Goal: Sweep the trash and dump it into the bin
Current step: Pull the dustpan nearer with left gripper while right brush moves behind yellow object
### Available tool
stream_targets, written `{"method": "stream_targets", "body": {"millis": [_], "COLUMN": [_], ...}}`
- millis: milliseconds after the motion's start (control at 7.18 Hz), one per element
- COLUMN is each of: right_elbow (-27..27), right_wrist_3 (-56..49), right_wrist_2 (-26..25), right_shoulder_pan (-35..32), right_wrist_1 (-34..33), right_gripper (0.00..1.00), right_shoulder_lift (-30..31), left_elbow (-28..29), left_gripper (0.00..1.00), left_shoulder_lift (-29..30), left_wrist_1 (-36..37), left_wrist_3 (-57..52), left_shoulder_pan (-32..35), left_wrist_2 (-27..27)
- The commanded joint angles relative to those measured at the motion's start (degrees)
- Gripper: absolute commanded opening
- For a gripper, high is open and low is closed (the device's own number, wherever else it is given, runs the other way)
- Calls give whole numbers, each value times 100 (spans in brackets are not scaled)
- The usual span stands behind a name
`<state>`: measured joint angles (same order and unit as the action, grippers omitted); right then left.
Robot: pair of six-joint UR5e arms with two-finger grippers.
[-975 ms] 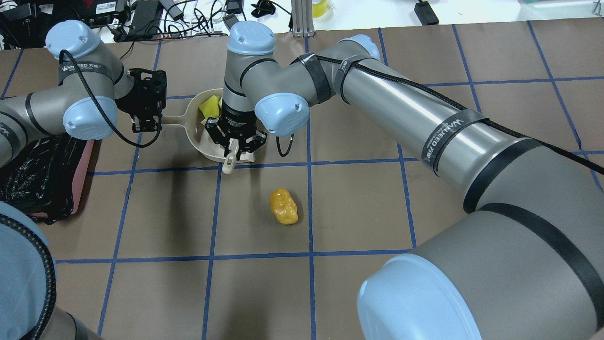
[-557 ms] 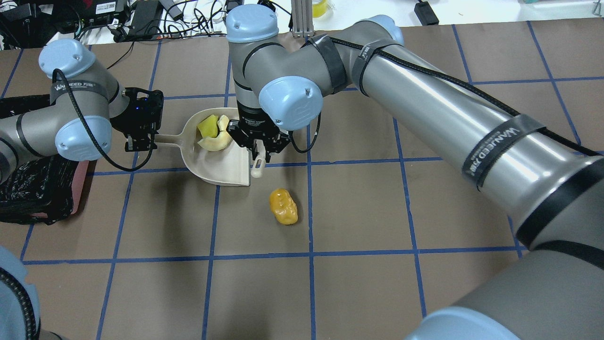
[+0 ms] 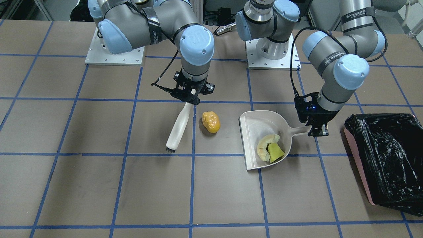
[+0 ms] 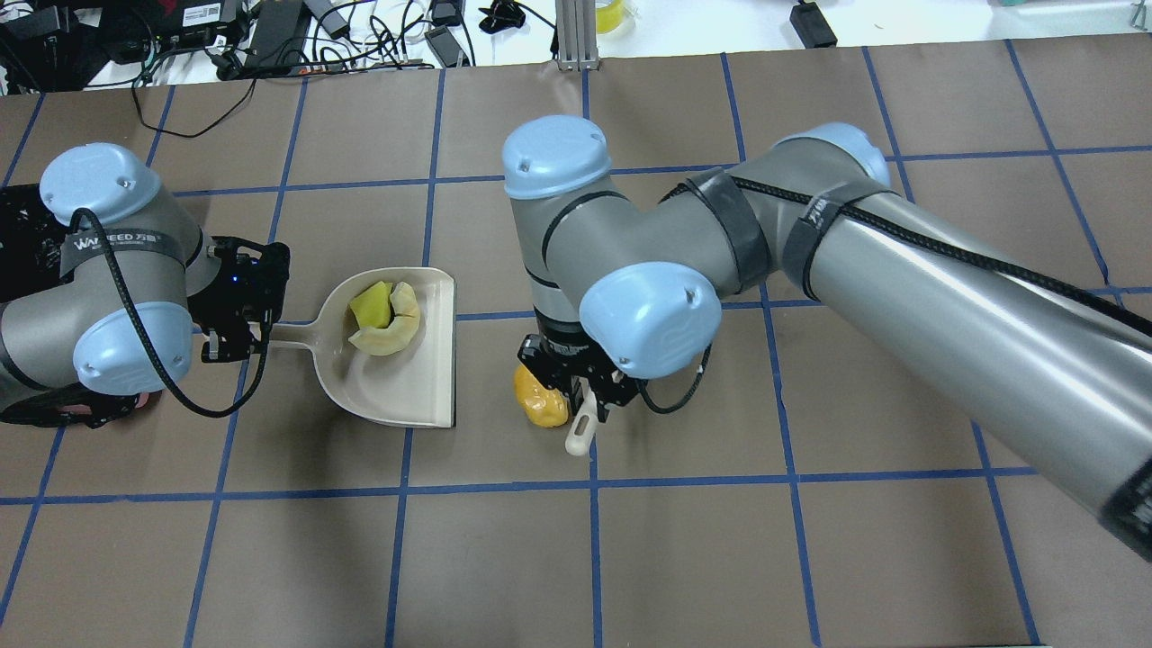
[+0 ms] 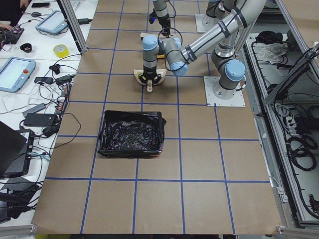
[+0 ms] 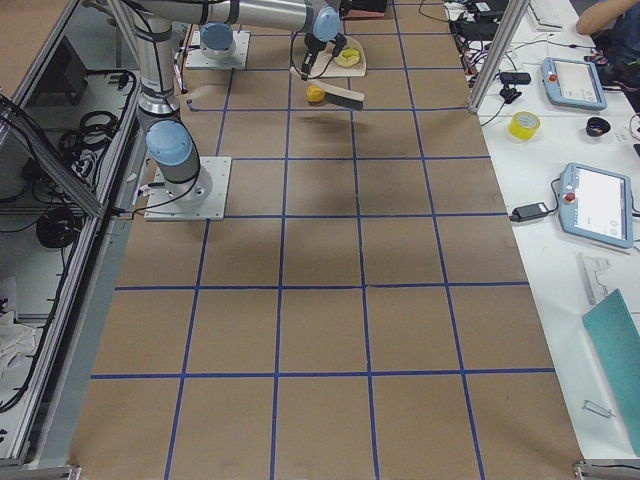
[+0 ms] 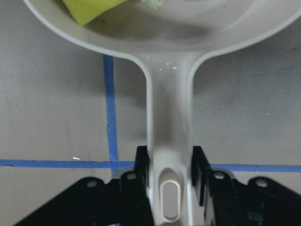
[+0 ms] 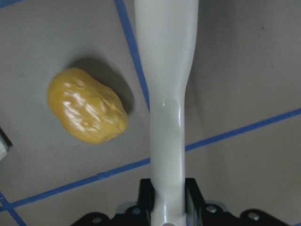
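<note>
Right gripper (image 3: 191, 97) is clamped on the thin end of the brush (image 3: 176, 130), jaws pinching the handle from both sides in the right wrist view. Left gripper (image 3: 317, 127) is clamped on the dustpan (image 3: 256, 124) handle, jaws tight against it near the hang slot in the left wrist view. In the front view the brush runs from upper centre down and left: smooth white plastic, widening toward a short dark bristle tuft at the low end. I can't tell if the bristles touch the table (image 3: 99, 185). The orange lump (image 3: 211, 122) is on the table mid-frame, just beside the brush handle on the dustpan side, with a narrow gap; it's glossy, bumpy and potato-shaped. Bare brown surface with blue tape grid lies between the lump and the dustpan's straight open lip, which faces the lump. The dustpan is matte beige with a raised curved back wall. The cream crescent (image 3: 262, 145) and the yellow-green sponge block (image 3: 275, 151) sit inside against that wall, touching each other. The bin (image 3: 357, 162) is at the right edge of the frame, past the dustpan handle and apart from it: a pink wall with a crinkled, shiny black liner draped over it. There's wide open table across the lower half and left side of the frame.
</note>
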<state>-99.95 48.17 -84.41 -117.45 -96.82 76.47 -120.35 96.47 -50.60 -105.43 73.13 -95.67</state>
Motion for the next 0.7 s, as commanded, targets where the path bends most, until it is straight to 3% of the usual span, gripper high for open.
{"method": "stream_targets", "body": {"millis": [0,278,557], "right_elbow": [-718,-728,-553], "right_wrist_3": [561,570,73], "right_wrist_2": [144,592,601], "right_shoulder_pan": [-76,-409,-638], "right_wrist_1": [-205,-834,-2238], "right_gripper": [0,0,0], "right_shoulder_lift": [352,81,-664], "left_elbow": [-453,-622,-613], "left_gripper": [0,0,0], "left_shoulder_lift": [-408,-524,-533], "left_wrist_1": [-11,-11,-11], "left_wrist_3": [207,304,400], "left_shoulder_pan": [26,35,53], "left_wrist_2": [-31,-39,-74]}}
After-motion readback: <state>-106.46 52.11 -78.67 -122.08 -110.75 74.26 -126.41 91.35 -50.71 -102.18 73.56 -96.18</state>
